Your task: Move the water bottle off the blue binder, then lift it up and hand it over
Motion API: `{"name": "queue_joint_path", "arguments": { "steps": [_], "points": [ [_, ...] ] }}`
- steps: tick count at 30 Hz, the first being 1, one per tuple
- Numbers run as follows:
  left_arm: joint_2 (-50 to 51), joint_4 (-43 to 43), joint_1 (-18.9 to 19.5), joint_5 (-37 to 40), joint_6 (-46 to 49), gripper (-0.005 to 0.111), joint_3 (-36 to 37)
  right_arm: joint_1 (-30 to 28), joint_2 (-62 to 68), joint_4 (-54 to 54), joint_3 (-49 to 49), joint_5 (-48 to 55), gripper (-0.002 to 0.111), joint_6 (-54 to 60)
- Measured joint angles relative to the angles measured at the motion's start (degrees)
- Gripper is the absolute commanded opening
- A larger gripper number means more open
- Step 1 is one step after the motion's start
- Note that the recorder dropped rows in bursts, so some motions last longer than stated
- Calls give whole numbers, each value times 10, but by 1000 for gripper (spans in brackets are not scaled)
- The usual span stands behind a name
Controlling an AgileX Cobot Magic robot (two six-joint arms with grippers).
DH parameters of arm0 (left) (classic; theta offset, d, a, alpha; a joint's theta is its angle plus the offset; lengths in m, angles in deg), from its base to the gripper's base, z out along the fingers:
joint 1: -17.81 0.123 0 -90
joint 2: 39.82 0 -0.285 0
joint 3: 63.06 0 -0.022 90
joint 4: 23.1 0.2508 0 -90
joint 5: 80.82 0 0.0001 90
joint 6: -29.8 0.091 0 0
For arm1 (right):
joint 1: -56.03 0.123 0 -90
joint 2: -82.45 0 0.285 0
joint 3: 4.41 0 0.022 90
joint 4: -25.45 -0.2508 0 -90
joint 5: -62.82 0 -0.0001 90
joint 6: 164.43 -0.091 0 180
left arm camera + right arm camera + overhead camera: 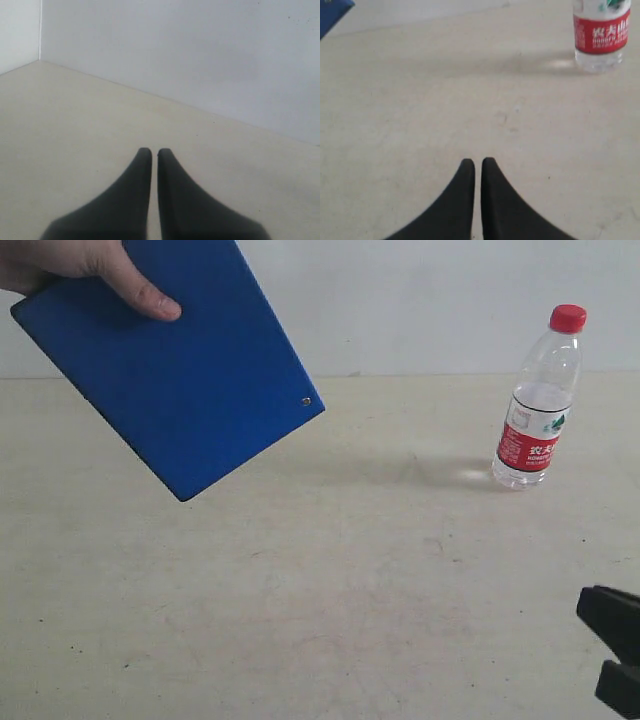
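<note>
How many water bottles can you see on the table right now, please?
1. The water bottle stands upright on the table at the far right, apart from the blue binder that a hand holds up at the left. Another could sit behind the raised binder.

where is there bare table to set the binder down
The table is bare from under the raised blue binder across to the water bottle, and along the near side. Crowded only at right: bottle, and right gripper nearer the camera.
</note>
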Motion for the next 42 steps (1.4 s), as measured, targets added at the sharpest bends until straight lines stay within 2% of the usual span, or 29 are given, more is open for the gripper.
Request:
{"name": "queue_joint_path", "arguments": {
  "steps": [3,6,15,18,24,27,30,32,37,42],
  "points": [
    [0,-1,0,-23,0,4,0,0,1,-3,1,59,0,-19],
    [0,-1,0,-33,0,4,0,0,2,-27,1,120,0,-103],
    [0,-1,0,-34,0,4,0,-7,-12,-35,1,134,0,-132],
    [0,-1,0,-37,0,4,0,-55,-64,-35,1,125,0,-87],
    [0,-1,0,-39,0,4,0,-208,-206,-24,1,6,0,131],
    [0,-1,0,-40,0,4,0,-276,-271,-17,-4,-13,0,172],
    [0,-1,0,-43,0,4,0,-336,-329,-16,-4,21,0,185],
    [-3,-1,0,-43,0,4,0,-357,-337,-16,-4,70,0,187],
    [-6,5,0,-44,0,4,0,-363,-339,12,0,263,0,206],
    [-6,6,0,-44,0,4,0,-363,-339,11,2,297,0,239]
  ]
}}
